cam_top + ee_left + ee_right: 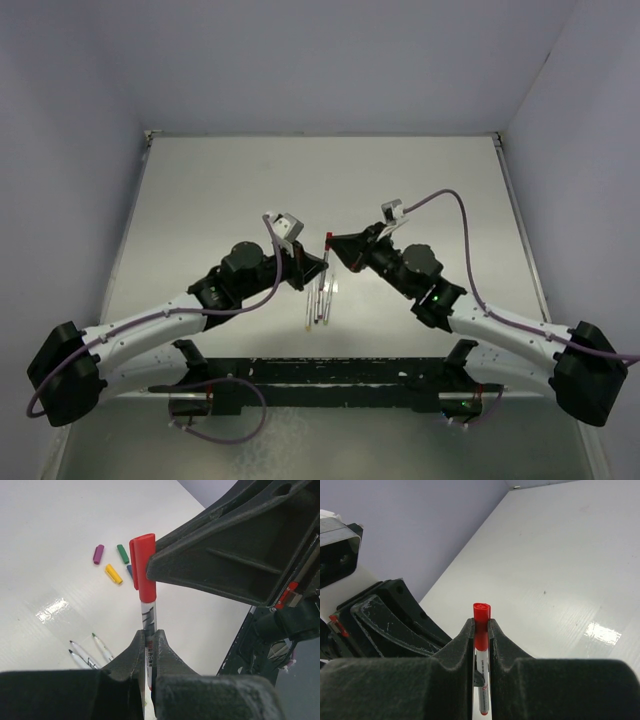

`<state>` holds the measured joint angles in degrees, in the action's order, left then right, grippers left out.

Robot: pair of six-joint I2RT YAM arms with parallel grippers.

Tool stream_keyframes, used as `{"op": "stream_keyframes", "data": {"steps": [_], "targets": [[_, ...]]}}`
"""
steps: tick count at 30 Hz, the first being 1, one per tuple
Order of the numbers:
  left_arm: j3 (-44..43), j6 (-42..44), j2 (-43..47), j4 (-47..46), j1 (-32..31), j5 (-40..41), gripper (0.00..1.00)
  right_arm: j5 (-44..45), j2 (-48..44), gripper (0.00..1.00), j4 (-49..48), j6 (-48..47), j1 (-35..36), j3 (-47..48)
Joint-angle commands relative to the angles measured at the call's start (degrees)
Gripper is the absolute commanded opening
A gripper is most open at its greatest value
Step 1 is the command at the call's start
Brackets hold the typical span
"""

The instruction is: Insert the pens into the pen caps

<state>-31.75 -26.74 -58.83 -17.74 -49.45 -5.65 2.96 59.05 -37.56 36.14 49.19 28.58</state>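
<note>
The pen point(149, 619) is held up over mid-surface, its barrel pinched in the left claw point(149, 639) and its red cap point(142, 562) clamped by the right claw point(481, 630). Only the left wrist view shows the purple cap point(98, 554), green cap point(122, 553) and yellow cap point(113, 573) on the surface point(50, 520). The blue cap point(129, 571) is half hidden behind the red cap. The spare pens point(318, 300) lie below, well apart from the surface's edges.
</note>
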Motion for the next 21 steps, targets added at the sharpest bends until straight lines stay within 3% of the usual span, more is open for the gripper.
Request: {"op": "stream_keyframes", "data": {"steps": [1, 13, 21], "targets": [[-7.5, 2.0, 3.9, -17.5, 2.0, 4.8, 0.00, -4.8, 3.5, 0.00, 14.5, -1.4, 3.3, -1.3], [-8.1, 2.3, 4.9, -17.1, 3.5, 4.0, 0.00, -4.5, 6.1, 0.00, 14.3, -1.0, 4.5, -1.3], [-6.3, 4.1, 7.7, -12.8, 3.5, 7.0, 0.00, 1.0, 1.4, 0.00, 17.0, -1.7, 4.5, -0.6]]}}
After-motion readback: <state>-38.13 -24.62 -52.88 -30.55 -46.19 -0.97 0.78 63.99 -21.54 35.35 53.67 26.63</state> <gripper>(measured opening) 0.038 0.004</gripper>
